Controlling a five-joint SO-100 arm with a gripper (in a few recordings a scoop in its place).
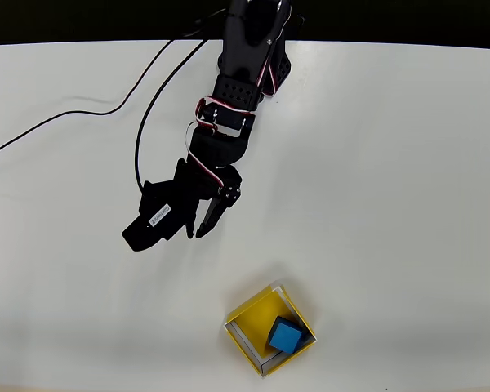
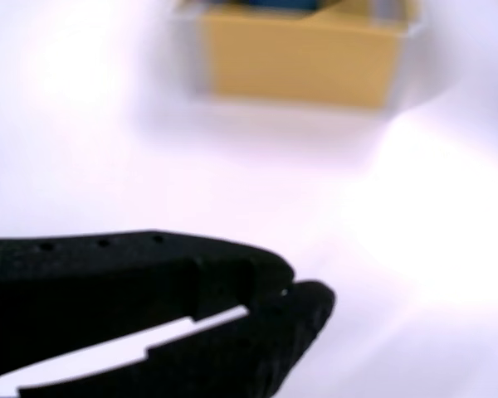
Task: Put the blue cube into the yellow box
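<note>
Tabletop (image 1: 408,163), white and broad, carries everything in the overhead view. Across its upper middle reaches the black arm (image 1: 233,98), with red-and-white wires looped along it and black cables (image 1: 82,114) trailing off to the left. At the arm's lower end the pincer (image 1: 198,230) sits with its tips pressed together, or very nearly so, holding nothing (the wrist view shows the two black fingers (image 2: 232,274) meeting at their ends, a thin slit of white between them further back). Well apart from it, toward the lower edge, stands the yellow box (image 1: 265,302), turned cornerwise. Inside it, against its lower right corner, lies the blue cube (image 1: 286,336). In the wrist view the box appears blurred near the top edge.
</note>
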